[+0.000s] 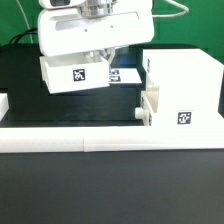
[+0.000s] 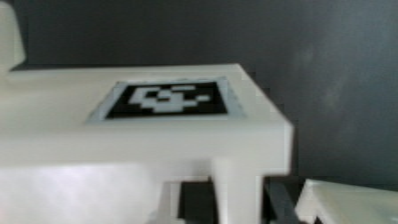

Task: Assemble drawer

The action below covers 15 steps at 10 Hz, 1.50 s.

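My gripper (image 1: 95,52) is shut on a white box-shaped drawer part (image 1: 75,72) that carries a black-and-white tag. It holds the part tilted, a little above the black table. In the wrist view the part (image 2: 169,100) fills most of the frame, tag facing the camera, and one thin white wall of it sits between my dark fingers (image 2: 196,200), where the gripper (image 2: 238,200) closes. A bigger white drawer case (image 1: 185,80) with a tag on its front stands at the exterior view's right, just beside the held part.
A long low white bar (image 1: 70,138) runs across the table in front of the parts. A flat tagged piece (image 1: 125,74) lies behind, between the held part and the case. A small white lug (image 1: 146,110) sticks out of the case's left side.
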Available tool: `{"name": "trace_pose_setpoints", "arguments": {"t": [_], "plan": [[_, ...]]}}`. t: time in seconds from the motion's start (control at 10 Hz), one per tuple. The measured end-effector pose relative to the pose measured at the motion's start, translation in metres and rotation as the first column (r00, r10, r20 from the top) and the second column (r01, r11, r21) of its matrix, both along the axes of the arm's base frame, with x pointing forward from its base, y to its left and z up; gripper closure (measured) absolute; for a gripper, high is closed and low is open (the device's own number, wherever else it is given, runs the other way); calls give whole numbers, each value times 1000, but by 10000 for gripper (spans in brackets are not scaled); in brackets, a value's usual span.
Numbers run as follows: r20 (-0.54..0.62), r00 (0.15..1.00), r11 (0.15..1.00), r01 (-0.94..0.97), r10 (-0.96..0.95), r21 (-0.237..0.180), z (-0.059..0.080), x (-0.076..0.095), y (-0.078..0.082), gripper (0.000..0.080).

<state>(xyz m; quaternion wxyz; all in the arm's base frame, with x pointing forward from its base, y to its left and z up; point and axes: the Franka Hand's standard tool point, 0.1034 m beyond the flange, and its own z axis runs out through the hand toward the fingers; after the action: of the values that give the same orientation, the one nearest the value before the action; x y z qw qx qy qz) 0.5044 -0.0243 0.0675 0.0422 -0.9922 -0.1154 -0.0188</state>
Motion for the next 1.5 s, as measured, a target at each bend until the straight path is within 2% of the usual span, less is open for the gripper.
{"name": "trace_pose_setpoints", "arguments": {"t": [0.1,0.3,0.4,0.7,0.9,1.5], "plan": [[0,1000,1000,0,0,0,0,0,0,761],[10,992,992,-123,123,-5,0,0,-1,760],[19,970,970,-242,243,-11,0,0,-1,761],[30,896,897,-442,443,-18,1,14,-2,760],[41,826,827,-561,562,-33,1,20,-2,760],[37,546,547,-835,837,-64,-4,18,-6,760]]}}
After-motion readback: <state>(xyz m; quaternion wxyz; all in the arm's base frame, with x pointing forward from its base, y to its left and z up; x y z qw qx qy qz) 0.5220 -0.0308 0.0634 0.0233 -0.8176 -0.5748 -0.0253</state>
